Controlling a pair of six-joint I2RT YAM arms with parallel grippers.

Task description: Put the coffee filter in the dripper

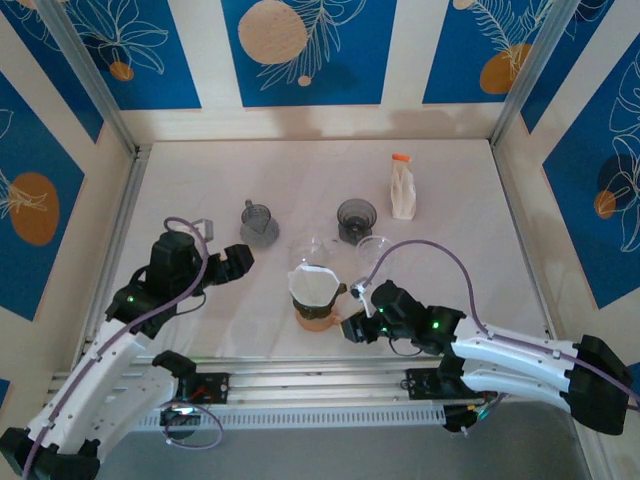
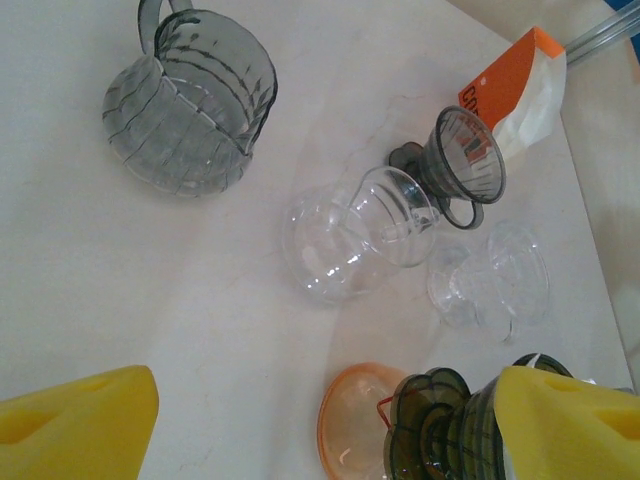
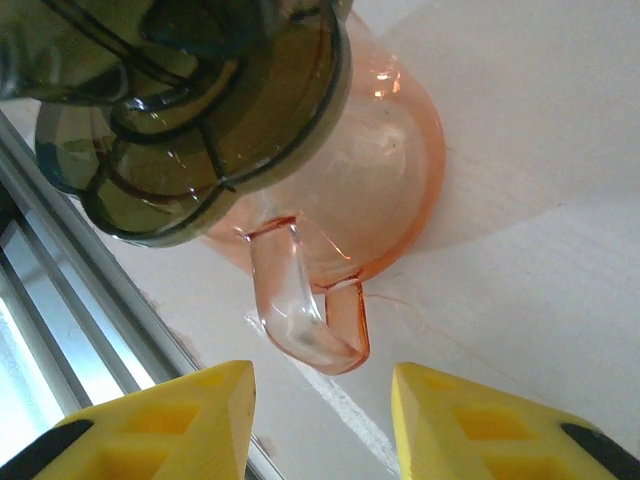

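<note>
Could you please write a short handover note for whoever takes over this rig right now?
Left gripper: open, empty, left of the orange server.
Right gripper: open, empty, facing the server's handle without gripping it.
Things: the coffee filter stands in the dripper, which sits on the server.
Done: the filter appears to be placed.
Left: check that it sits evenly, then back both arms away.
</note>
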